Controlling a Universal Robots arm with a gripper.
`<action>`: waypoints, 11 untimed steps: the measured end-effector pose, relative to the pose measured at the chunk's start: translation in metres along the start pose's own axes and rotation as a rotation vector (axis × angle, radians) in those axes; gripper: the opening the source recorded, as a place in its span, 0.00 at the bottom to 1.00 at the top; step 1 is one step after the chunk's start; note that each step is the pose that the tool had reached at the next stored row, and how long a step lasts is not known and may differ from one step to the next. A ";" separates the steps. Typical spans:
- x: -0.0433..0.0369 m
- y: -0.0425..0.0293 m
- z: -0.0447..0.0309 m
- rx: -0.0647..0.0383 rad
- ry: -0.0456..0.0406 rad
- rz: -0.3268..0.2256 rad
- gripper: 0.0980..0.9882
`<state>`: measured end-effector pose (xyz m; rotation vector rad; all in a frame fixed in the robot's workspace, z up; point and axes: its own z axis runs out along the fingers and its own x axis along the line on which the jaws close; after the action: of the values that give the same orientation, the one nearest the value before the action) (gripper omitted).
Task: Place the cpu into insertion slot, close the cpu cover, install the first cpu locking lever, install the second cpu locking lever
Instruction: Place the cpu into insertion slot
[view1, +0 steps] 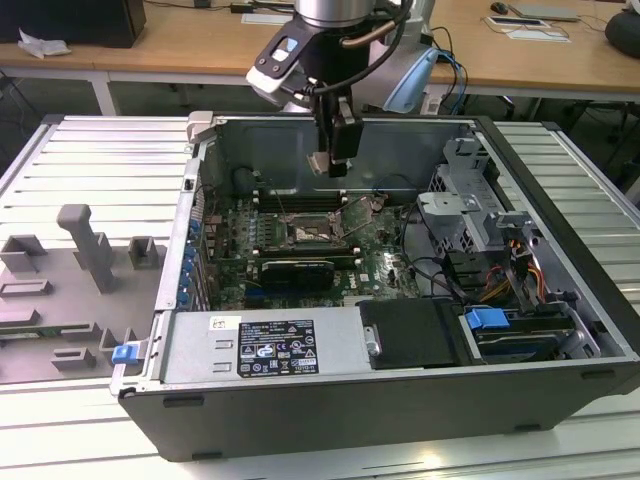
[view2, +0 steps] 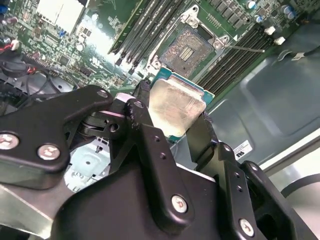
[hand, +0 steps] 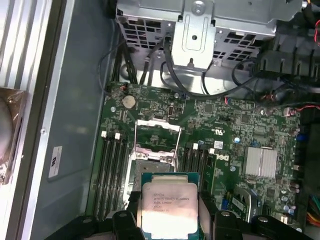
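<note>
1. The cpu (view1: 320, 162) hangs above the motherboard (view1: 385, 265), its edges pinched by the gripper (view1: 330, 158), whose fingers are closed on it.
2. The insertion slot (view2: 192, 47) lies bare beneath, with the cpu cover (hand: 157, 123) swung up.
3. My judgement: square the chip to the slot, then lower it level without tilting.

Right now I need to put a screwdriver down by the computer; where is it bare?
The ribbed table is bare on the exterior view's right of the case, and beyond the grey fixtures on that view's left. Inside is crowded: cables, drive cage, and the claw holding the cpu above the motherboard.
</note>
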<state>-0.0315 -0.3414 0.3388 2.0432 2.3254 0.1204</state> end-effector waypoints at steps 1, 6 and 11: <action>0.0000 -0.0002 0.0028 0.000 -0.0005 0.006 0.49; -0.0003 -0.0013 0.0152 0.000 -0.0005 0.006 0.49; -0.0004 -0.0023 0.0255 -0.001 -0.0030 0.032 0.49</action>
<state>-0.0315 -0.3413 0.3132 2.0799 2.2908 0.1191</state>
